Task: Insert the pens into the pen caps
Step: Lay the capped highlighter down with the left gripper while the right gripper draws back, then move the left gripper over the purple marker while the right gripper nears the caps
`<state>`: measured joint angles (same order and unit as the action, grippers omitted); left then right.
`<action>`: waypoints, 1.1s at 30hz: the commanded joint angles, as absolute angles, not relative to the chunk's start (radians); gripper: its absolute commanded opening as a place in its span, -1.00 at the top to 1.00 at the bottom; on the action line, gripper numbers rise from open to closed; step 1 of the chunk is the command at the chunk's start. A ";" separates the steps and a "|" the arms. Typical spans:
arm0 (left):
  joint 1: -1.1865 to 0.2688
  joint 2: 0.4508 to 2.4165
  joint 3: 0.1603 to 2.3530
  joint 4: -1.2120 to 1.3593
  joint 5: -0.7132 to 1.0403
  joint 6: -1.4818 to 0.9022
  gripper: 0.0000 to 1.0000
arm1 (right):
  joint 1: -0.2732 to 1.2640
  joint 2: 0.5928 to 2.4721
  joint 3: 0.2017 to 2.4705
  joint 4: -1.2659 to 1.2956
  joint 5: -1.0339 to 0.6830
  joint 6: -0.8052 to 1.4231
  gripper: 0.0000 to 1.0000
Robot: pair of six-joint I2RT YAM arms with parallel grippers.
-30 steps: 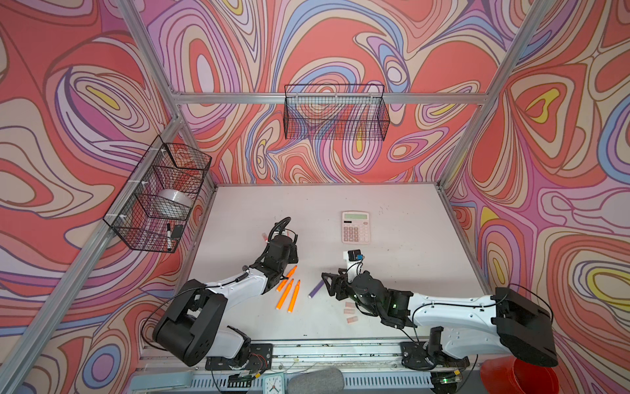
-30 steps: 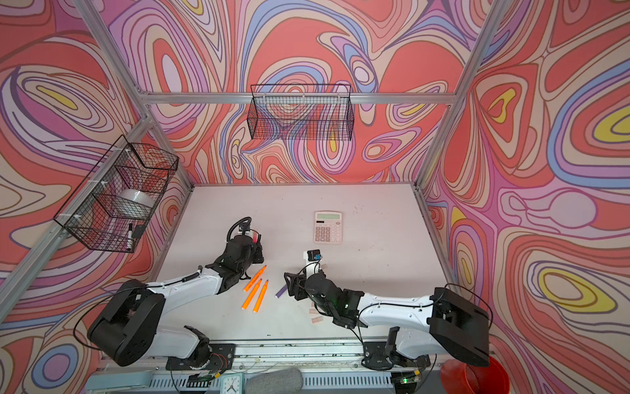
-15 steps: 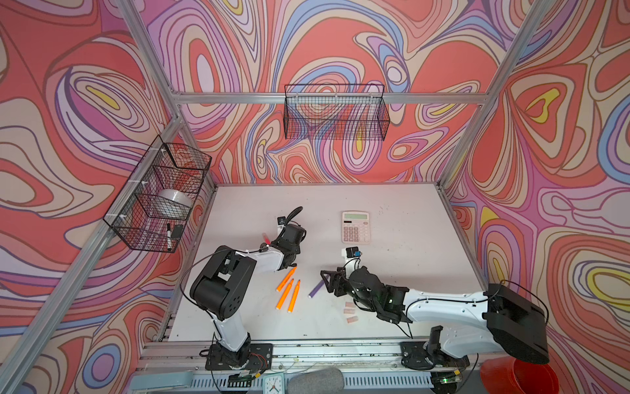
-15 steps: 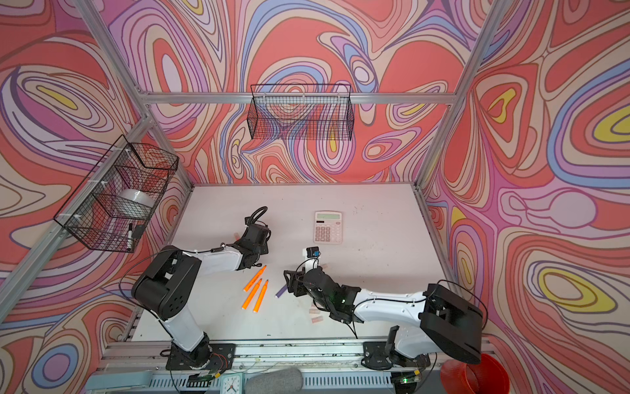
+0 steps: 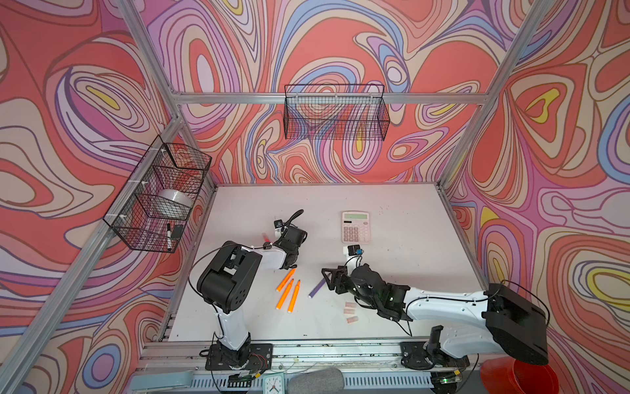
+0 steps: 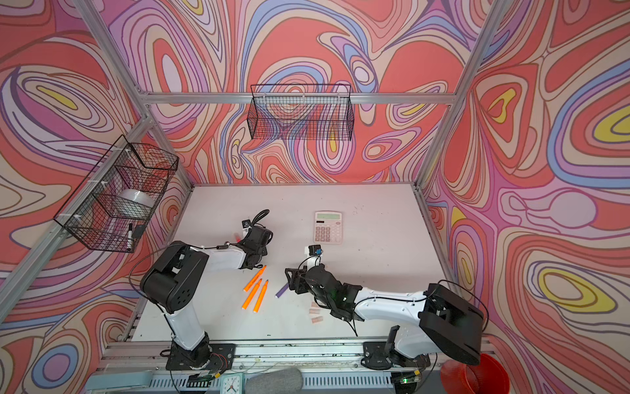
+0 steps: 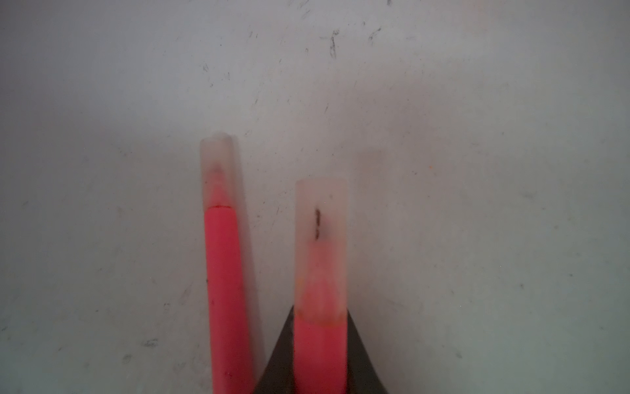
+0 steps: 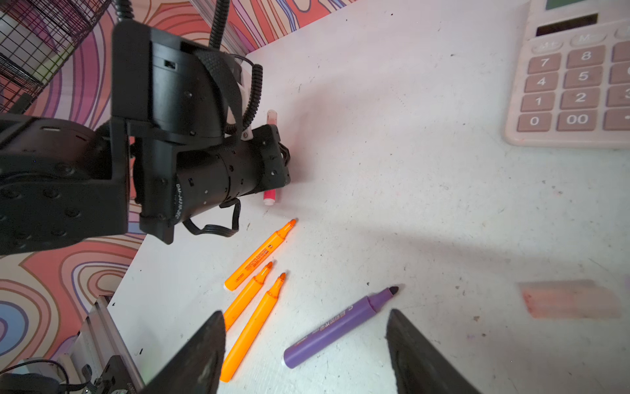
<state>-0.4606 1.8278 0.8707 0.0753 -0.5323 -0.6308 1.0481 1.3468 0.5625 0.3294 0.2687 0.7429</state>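
Observation:
My left gripper [image 7: 320, 371] is shut on a hot pink pen [image 7: 320, 351] that wears a pale translucent cap [image 7: 320, 238]. A second capped pink pen [image 7: 223, 290] lies on the table right beside it; in both top views it shows by the left wrist [image 5: 265, 237] [image 6: 236, 236]. Three orange pens [image 5: 285, 294] [image 8: 254, 327] and a purple pen [image 5: 317, 287] [image 8: 341, 324] lie uncapped in the middle. My right gripper [image 8: 305, 315] stands open well above the purple pen, one finger on each side. Three loose pen caps [image 5: 350, 311] [image 6: 315, 315] lie beside the right arm.
A pink calculator [image 5: 355, 227] lies behind the right gripper. Wire baskets hang on the back wall [image 5: 335, 112] and the left wall [image 5: 160, 194]; the left one holds a tape roll and a black marker. The left arm's elbow [image 5: 228, 279] stands over the table's front left.
The left arm has lowered the pink pen toward the table, shifting it a little sideways. The right gripper has barely moved.

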 commanded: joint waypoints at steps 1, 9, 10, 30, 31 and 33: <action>-0.447 1.856 0.882 0.035 -0.543 -0.672 0.92 | 1.042 1.355 0.546 0.338 0.256 0.752 -0.53; -0.445 1.856 0.878 0.044 -0.538 -0.662 0.57 | 1.037 1.344 0.532 0.343 0.258 0.756 -0.53; -0.444 1.855 0.878 0.044 -0.538 -0.661 0.54 | 1.037 1.343 0.532 0.343 0.257 0.756 -0.53; -0.434 1.465 0.994 -0.272 -0.515 -0.666 -0.62 | 1.026 1.359 0.543 0.349 0.245 0.758 -0.54; -0.435 1.422 1.000 -0.315 -0.516 -0.693 -0.73 | 1.024 1.360 0.543 0.352 0.240 0.758 -0.54; -0.435 1.343 0.977 -0.314 -0.540 -0.719 -0.86 | 1.022 1.364 0.544 0.361 0.235 0.758 -0.54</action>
